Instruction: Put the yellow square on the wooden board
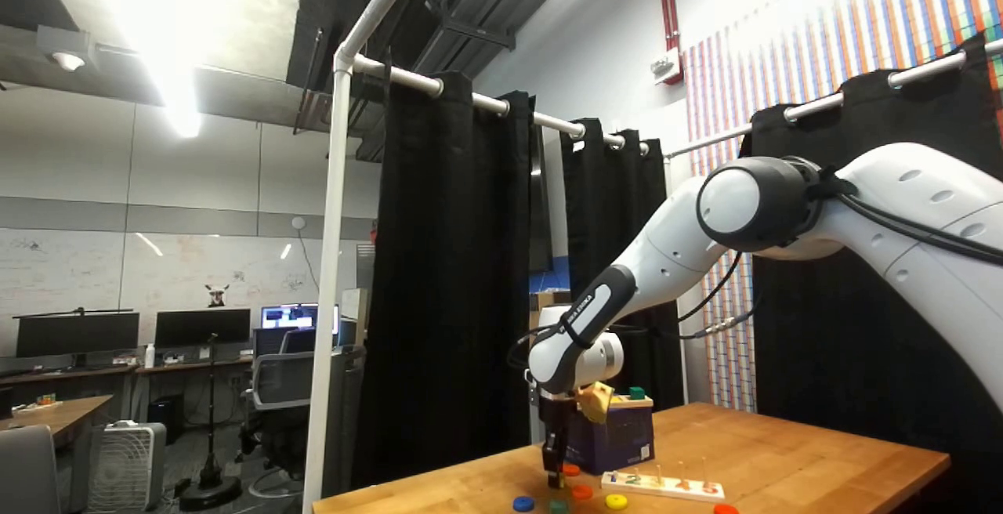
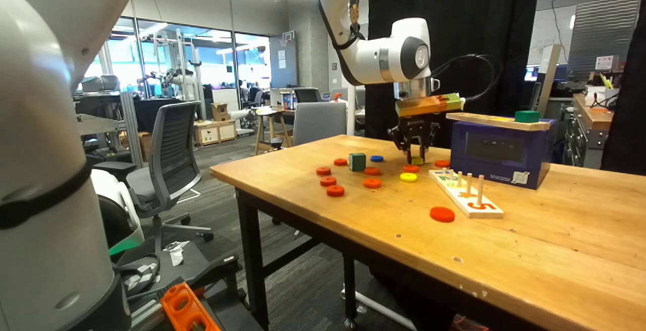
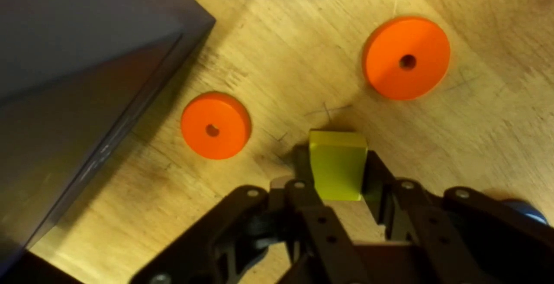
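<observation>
The yellow square block (image 3: pixel 338 167) sits between the fingers of my gripper (image 3: pixel 337 172) in the wrist view. Both fingers touch its sides, so the gripper is shut on it. In an exterior view the block (image 2: pixel 417 161) shows between the fingertips at table height; I cannot tell if it touches the table. A flat wooden board (image 2: pixel 469 118) lies on top of the blue box, to the right of the gripper there. It bears a green piece (image 2: pixel 527 116) and a flat yellow piece. The board is out of the wrist view.
The blue box (image 2: pixel 499 144) stands close to the gripper. A peg board with numbers (image 2: pixel 467 201) lies beside it. Two orange discs (image 3: pixel 216 126) lie near the block. A yellow disc (image 2: pixel 408 177), a blue disc (image 2: pixel 377 158), a green cube (image 2: pixel 357 162) and several red discs are on the table.
</observation>
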`<action>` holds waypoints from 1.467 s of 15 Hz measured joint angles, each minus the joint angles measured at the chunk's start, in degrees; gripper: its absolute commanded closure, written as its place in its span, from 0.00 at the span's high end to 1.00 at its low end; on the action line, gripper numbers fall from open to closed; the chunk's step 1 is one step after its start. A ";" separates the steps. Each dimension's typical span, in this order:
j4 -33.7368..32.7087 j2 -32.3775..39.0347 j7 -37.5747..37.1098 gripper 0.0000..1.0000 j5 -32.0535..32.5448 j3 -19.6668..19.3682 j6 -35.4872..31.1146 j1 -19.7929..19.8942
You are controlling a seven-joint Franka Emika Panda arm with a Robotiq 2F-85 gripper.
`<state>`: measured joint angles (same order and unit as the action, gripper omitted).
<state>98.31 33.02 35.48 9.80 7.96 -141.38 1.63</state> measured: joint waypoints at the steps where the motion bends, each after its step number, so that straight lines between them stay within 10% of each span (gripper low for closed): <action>1: -0.13 0.00 0.01 0.10 -0.08 0.01 0.00 0.07; 14: -0.89 -13.96 -1.61 0.09 -8.28 2.02 11.64 0.11; 22: -3.66 -18.62 -18.39 0.09 -12.31 -1.02 23.96 0.07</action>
<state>94.65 14.40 17.09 -2.51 6.94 -117.42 1.70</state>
